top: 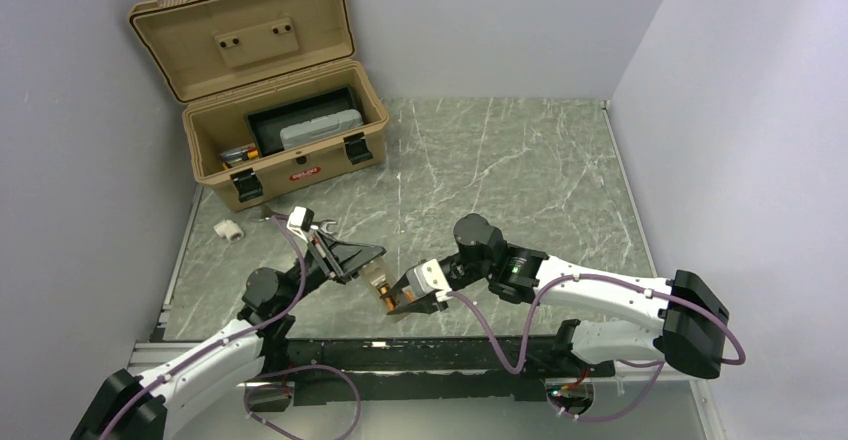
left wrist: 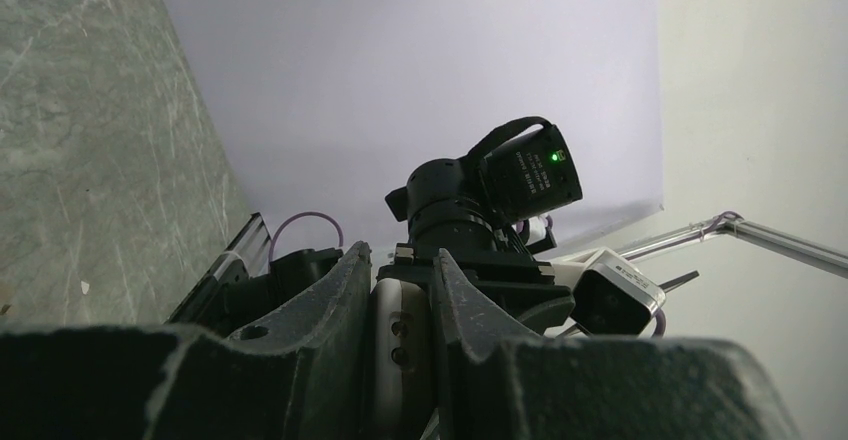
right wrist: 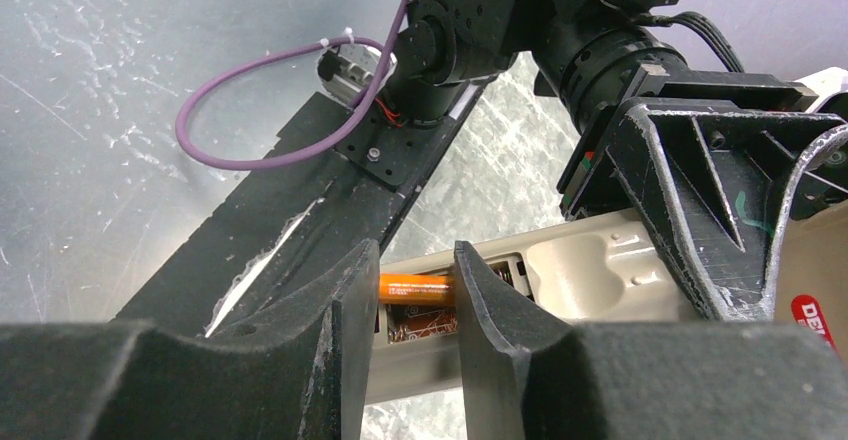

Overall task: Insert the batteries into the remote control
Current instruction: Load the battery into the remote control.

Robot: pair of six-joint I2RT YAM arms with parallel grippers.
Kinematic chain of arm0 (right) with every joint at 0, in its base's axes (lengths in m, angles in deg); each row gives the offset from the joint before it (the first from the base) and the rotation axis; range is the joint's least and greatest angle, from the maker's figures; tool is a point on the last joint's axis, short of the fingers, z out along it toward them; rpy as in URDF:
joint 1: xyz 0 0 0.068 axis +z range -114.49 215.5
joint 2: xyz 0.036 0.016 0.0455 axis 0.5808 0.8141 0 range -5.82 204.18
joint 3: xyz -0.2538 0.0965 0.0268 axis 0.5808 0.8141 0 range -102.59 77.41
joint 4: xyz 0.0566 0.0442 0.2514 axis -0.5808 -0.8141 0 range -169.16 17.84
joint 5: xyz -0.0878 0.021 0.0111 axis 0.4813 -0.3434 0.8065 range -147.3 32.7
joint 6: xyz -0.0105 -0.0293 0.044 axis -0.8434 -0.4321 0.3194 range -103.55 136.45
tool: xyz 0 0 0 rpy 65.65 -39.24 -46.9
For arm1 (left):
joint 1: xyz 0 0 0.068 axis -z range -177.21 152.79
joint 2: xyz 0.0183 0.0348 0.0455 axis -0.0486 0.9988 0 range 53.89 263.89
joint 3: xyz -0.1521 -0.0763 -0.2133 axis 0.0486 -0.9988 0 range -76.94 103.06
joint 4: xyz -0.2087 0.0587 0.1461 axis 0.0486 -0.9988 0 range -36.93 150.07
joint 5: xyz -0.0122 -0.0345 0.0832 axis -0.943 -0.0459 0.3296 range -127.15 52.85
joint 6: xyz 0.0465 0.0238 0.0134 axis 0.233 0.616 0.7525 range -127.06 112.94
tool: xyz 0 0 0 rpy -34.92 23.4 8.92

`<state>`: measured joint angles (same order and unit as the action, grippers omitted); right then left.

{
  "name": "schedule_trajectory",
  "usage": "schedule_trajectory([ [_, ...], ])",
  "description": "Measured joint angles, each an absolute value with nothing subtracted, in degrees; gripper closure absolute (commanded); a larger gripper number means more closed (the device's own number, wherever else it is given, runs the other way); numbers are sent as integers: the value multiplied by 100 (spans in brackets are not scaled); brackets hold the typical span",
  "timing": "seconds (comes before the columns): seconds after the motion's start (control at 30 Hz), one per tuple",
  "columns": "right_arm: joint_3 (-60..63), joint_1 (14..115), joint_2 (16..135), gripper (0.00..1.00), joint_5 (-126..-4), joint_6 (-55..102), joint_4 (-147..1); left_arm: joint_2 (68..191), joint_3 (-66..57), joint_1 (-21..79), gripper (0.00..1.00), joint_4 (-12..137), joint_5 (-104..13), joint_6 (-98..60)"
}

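My left gripper [top: 362, 260] is shut on the remote control [top: 379, 288] and holds it above the table's near edge. In the left wrist view the remote [left wrist: 402, 335] is clamped between the two fingers. In the right wrist view its greyish back [right wrist: 600, 270] faces the camera with the battery recess open. My right gripper [right wrist: 415, 295] is part open, with an orange battery [right wrist: 418, 287] between the fingers at the recess. The right gripper [top: 402, 301] sits at the remote's battery recess. Circuit board shows below the battery.
An open tan toolbox [top: 215, 165] stands at the back left, with a grey case [top: 320, 130] and a battery pack [top: 238, 155] inside. A small white block [top: 230, 228] lies on the table in front of it. Walls close both sides.
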<state>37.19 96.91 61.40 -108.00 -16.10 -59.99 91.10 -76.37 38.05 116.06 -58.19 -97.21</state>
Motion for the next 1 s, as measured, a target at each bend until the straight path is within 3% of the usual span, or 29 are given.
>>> schedule_trajectory([
  [1.0, 3622, 9630, 6322, 66, -11021, -1615, -5883, 9136, -7634, 3788, 100, 11545, -5832, -9896],
])
